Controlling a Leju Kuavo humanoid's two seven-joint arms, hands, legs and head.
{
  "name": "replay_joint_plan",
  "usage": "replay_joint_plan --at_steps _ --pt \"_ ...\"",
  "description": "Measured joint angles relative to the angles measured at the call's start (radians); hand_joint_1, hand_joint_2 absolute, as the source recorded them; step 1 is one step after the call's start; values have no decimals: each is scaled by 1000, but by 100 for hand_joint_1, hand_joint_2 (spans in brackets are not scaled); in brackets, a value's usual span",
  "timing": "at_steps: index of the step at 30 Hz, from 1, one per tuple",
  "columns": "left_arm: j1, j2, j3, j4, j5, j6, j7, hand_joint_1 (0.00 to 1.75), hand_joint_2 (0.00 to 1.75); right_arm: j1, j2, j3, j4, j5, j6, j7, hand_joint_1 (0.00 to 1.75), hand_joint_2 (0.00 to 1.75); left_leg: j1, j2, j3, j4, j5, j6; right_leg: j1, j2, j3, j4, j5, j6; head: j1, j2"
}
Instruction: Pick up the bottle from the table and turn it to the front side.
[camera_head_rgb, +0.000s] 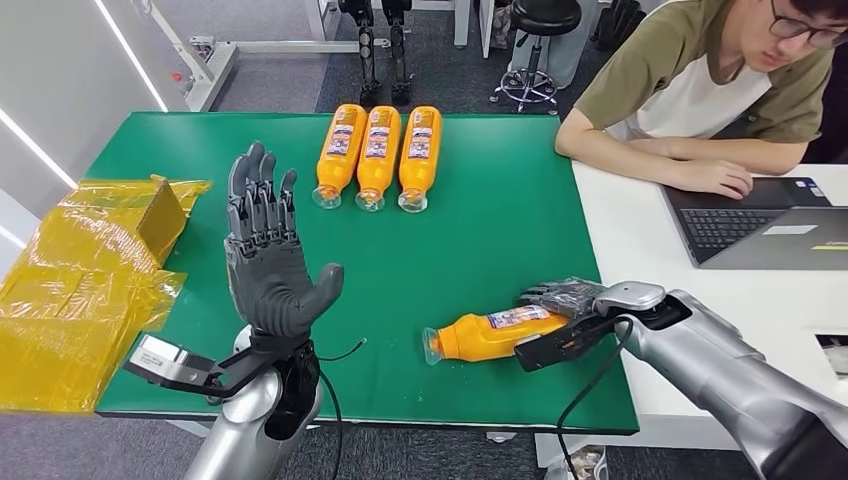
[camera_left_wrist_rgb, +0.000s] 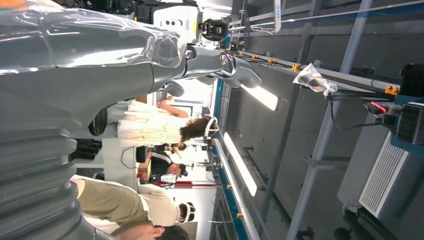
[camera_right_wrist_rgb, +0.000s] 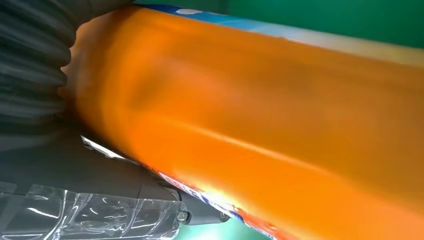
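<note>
closing around the orange juice bottle (camera_head_rgb: 487, 335), the right hand (camera_head_rgb: 565, 300) has its dark fingers (camera_head_rgb: 550, 294) draped over the bottle's base end while the bottle lies on its side near the front edge of the green surface (camera_head_rgb: 480, 230), cap end pointing toward the robot's left. in the right wrist view the bottle's orange body (camera_right_wrist_rgb: 260, 125) presses close against the ribbed cover of the hand, so the hand looks wrapped on it, though how firm the hold is cannot be told. the step in hand seems to be the grasp itself; the lift and the turn are not yet done. the next move calls for a secure hold, then raising the bottle off the surface and rolling it until the label faces front.

the left hand (camera_head_rgb: 268, 262) is raised upright over the surface, palm open, fingers apart, holding nothing.

farther off, three more orange bottles (camera_head_rgb: 378, 155) lie side by side at the far part of the surface, a yellow plastic-wrapped box (camera_head_rgb: 90, 280) sits at its left end, and a person (camera_head_rgb: 700, 90) works at a laptop (camera_head_rgb: 770, 220) on the white surface beside.

the thumb under the bottle is hidden, and the label's print is too blurred to read.
</note>
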Motion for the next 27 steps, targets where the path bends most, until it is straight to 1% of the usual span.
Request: replay_joint_plan --at_steps 6,7,10,11,19,23,27 --pt "0 -1 0 0 0 1 0 0 175 -1 4 3 15 -5 3 3 0 175 0 0 2 0 1 1 0 0 3 0 0 0 0 0" --pt "0 -1 0 0 0 1 0 0 175 0 5 4 17 -6 2 3 14 175 0 0 2 0 1 1 0 0 3 -1 0 0 0 0" --pt "0 -1 0 0 0 1 0 0 175 2 6 4 20 -4 -9 6 145 175 0 0 3 0 1 1 0 0 4 -1 0 0 0 0" --pt "0 -1 0 0 0 1 0 0 175 4 6 4 22 -1 -20 8 175 175 0 0 4 0 1 1 0 0 4 -1 0 1 0 0" --pt "1 -1 0 0 -8 -3 0 0 175 41 6 -2 16 46 -195 19 175 175 0 2 6 0 1 1 0 2 6 -1 1 0 0 0" --pt "1 -1 0 0 -10 -8 0 0 175 59 6 -21 4 60 -233 30 175 175 0 2 7 0 1 1 0 2 7 -1 1 0 0 0" --pt "1 -1 0 0 -11 -10 0 0 175 71 6 -34 -4 65 -246 37 175 175 0 4 8 0 1 1 0 3 7 -1 1 0 0 0"
